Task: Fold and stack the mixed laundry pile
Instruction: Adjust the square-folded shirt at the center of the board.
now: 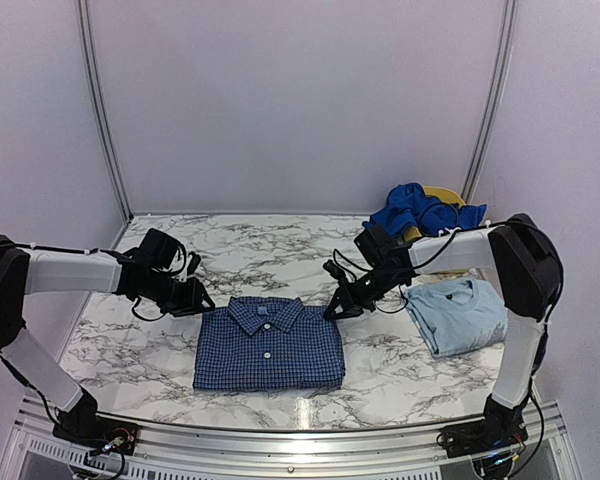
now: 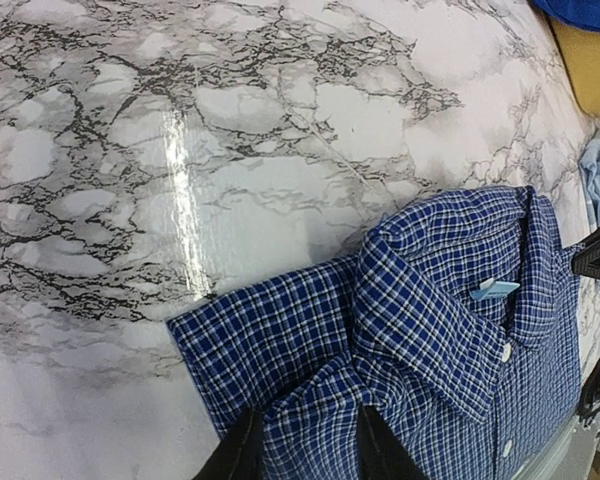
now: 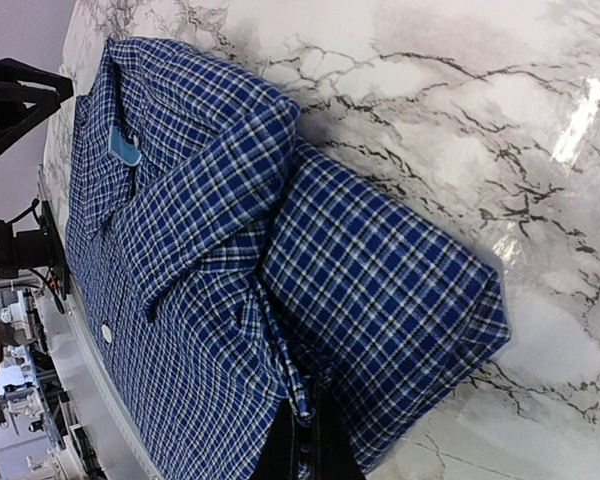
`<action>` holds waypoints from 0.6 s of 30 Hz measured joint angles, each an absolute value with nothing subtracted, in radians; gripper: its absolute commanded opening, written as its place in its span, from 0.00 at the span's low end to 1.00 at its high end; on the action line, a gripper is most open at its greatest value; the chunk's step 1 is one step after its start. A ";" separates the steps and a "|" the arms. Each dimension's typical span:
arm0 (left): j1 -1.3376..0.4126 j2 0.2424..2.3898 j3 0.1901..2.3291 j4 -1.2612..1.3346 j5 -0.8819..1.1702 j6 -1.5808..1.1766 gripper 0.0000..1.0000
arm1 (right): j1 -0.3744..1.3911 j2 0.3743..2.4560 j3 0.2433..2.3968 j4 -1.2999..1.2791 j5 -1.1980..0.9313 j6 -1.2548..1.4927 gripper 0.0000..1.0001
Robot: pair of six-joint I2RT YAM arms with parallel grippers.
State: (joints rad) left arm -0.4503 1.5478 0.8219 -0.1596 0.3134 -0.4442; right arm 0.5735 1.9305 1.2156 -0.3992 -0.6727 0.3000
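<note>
And there was the check shirt (image 1: pixel 268 345), folded into a neat rectangle at the near middle of the table (image 1: pixel 130 340), collar pointing away from the arm bases and buttons facing up. Both arms had reached in towards it from either side.

The left tool (image 1: pixel 198 300) sat at the shirt's far left corner. In its wrist view the two fingers (image 2: pixel 242 452) stood apart, and checked cloth at the shoulder fold showed in the gap between them. That tool was released, not clamped.

The right tool (image 1: pixel 338 308) was at the far right corner, by the folded sleeve. Its fingers (image 3: pixel 280 455) were clenched almost together right at the shirt's folded edge. Whether any cloth was caught between them could not be told from that angle.

Over on the right lay the pale T-shirt (image 1: pixel 458 313), folded and flat on the table, well apart from the check shirt and just beyond the right arm. Behind it, in the far right corner, the royal-blue pieces (image 1: pixel 415 210) sat heaped and unfolded on the yellow basket (image 1: pixel 450 194), spilling over its rim
</note>
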 measured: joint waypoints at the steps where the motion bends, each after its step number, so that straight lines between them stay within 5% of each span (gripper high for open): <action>1: -0.450 1.548 0.824 -0.161 0.314 -0.439 0.30 | 0.574 1.930 1.216 -0.399 -0.673 0.302 0.00; 12: -0.450 1.589 0.828 -0.177 0.305 -0.422 0.38 | 0.574 1.946 1.231 -0.400 -0.680 0.303 0.00; 18: -0.450 1.600 0.828 -0.188 0.305 -0.419 0.22 | 0.573 1.951 1.232 -0.400 -0.683 0.303 0.00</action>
